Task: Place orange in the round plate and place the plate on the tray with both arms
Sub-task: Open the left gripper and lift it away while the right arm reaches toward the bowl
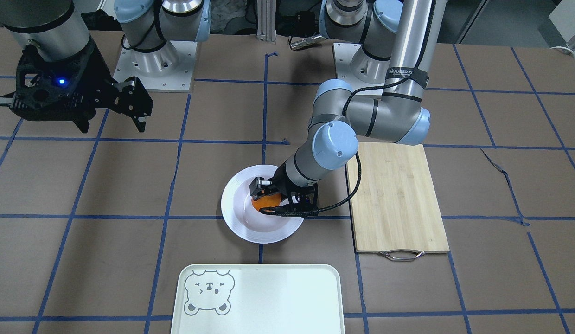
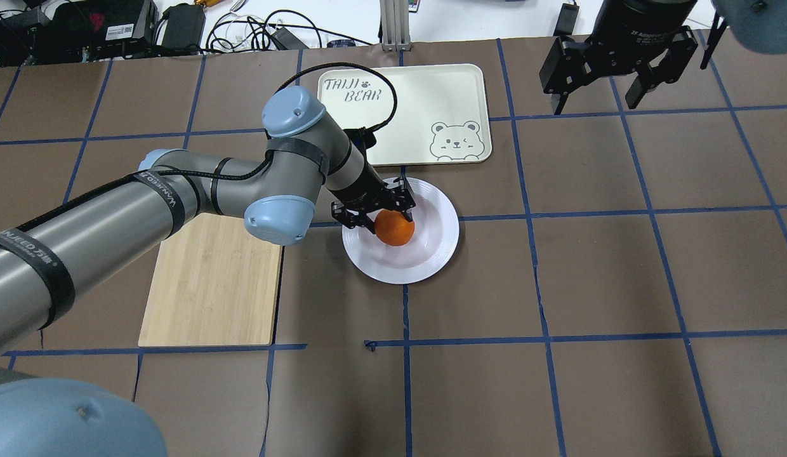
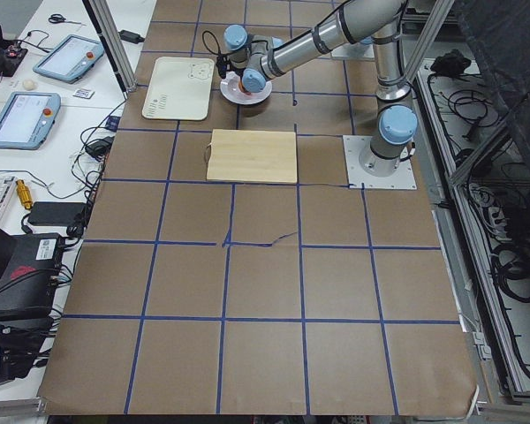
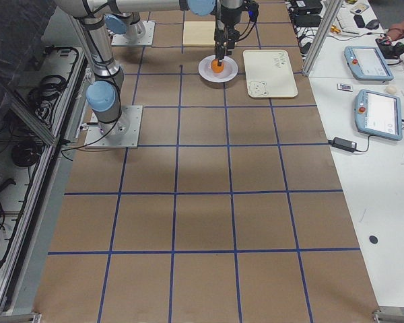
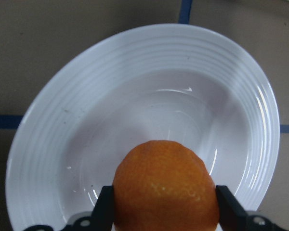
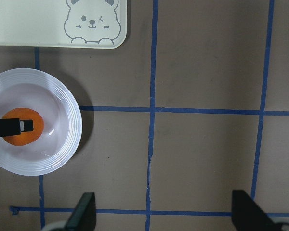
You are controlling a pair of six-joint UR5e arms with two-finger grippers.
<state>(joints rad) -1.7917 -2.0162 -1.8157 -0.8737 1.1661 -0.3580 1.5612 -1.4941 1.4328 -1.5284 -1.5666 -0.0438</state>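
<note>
now, cutting board (image 2: pixel 209 285): bamboo, left of centre in the overhead view, no part of the job.
left gripper (image 2: pixel 386 212): jaws pinching the orange across its middle, low over the plate's well.
orange (image 5: pixel 164 187): over the sunken centre of the round plate; whether it already rests on the china i cannot tell. likely light and firm with a little give, and the dimpled skin should grip well. being round, it may roll once let go.
round plate (image 2: pixel 441 235): on the table just beside the tray, not touching it. it looks stiff, glossy, slippery and breakable, so the wide rim at opposite sides is the likely hold for two arms.
tray (image 2: pixel 431 89): lies flat beyond the plate.
right gripper (image 2: pixel 598 86): jaws spread wide, holding nothing, well apart from the plate.
views: only the left wrist view shows both pads against the peel; several views show the gap between plate and tray.
</note>
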